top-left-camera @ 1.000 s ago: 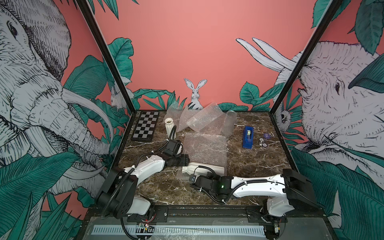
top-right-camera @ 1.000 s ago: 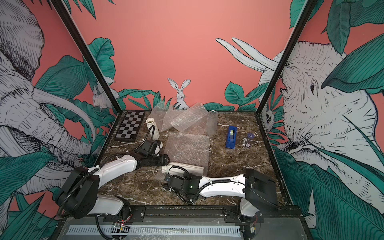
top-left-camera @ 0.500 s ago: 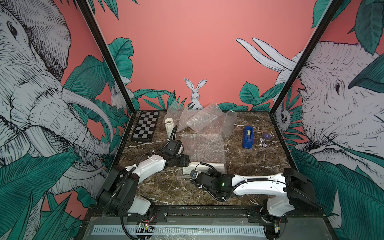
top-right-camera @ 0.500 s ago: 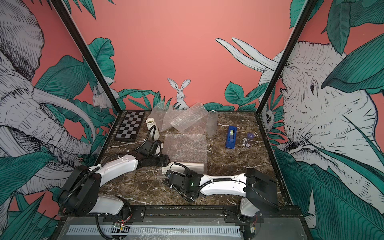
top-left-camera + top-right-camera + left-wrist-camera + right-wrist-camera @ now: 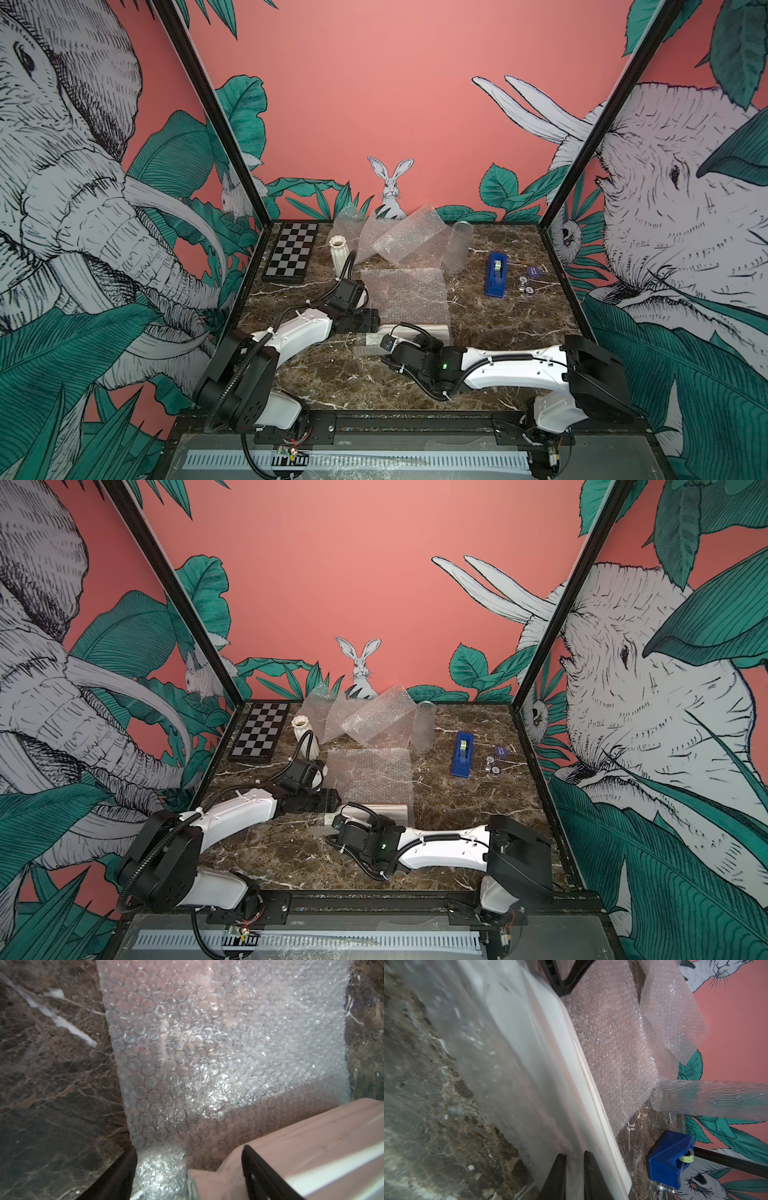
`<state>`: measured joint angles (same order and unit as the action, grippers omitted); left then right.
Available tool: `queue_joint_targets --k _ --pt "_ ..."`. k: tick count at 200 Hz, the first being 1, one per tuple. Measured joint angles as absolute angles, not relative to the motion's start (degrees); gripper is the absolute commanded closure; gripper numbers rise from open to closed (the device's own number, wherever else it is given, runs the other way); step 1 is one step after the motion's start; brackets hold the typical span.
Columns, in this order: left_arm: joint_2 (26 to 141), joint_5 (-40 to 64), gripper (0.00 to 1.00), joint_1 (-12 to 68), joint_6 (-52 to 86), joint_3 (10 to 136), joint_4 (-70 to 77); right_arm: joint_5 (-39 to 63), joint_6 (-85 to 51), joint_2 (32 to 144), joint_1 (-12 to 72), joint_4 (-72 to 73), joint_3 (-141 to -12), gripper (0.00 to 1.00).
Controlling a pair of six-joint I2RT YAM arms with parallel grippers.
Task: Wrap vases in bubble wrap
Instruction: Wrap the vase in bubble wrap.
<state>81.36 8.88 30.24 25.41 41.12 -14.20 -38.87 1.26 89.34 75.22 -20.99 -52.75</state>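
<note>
A white ribbed vase (image 5: pixel 434 330) lies on its side on the near edge of a flat bubble wrap sheet (image 5: pixel 405 293). My left gripper (image 5: pixel 193 1176) is open, its fingers wide apart around the vase's rim end (image 5: pixel 209 1182) and a bunch of wrap. My right gripper (image 5: pixel 574 1176) is at the vase's near side. Its fingers (image 5: pixel 556 1176) are a narrow gap apart with the wrap's hazy edge (image 5: pixel 477 1047) between them. A second white vase (image 5: pixel 338 251) and a clear glass vase (image 5: pixel 459 247) stand at the back. More bubble wrap (image 5: pixel 401 237) is heaped between them.
A chequered board (image 5: pixel 293 253) lies at the back left. A blue tape dispenser (image 5: pixel 496 274) and small round pieces (image 5: pixel 528 280) sit at the right. Patterned walls close in the marble table (image 5: pixel 332 382) on three sides.
My right gripper's fingers have parted a little from shut, and its wrist has shifted slightly forward toward the vase. The left arm has not moved.
</note>
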Motion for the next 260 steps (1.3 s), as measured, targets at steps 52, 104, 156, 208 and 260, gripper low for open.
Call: queue_joint_targets --k 52,104,156,208,260 --pt "81.4 8.6 0.19 30.2 25.4 41.3 -14.9 -40.2 2.2 89.3 74.4 -19.6 -52.7 0.68" --pt "80.1 7.9 0.15 30.2 25.0 43.2 -16.6 -40.1 3.2 89.3 73.0 -16.1 -50.9 0.60" --pt "71.8 4.4 0.13 30.3 24.0 43.9 -19.5 -37.8 4.1 88.7 71.4 -13.1 -49.8 0.60" --pt "61.7 2.4 0.12 30.3 22.8 41.9 -22.4 -35.8 5.5 88.4 70.4 -12.3 -49.8 0.73" --pt "64.1 2.3 0.12 30.4 22.7 40.9 -23.7 -34.5 6.3 86.7 70.1 -12.5 -48.8 0.86"
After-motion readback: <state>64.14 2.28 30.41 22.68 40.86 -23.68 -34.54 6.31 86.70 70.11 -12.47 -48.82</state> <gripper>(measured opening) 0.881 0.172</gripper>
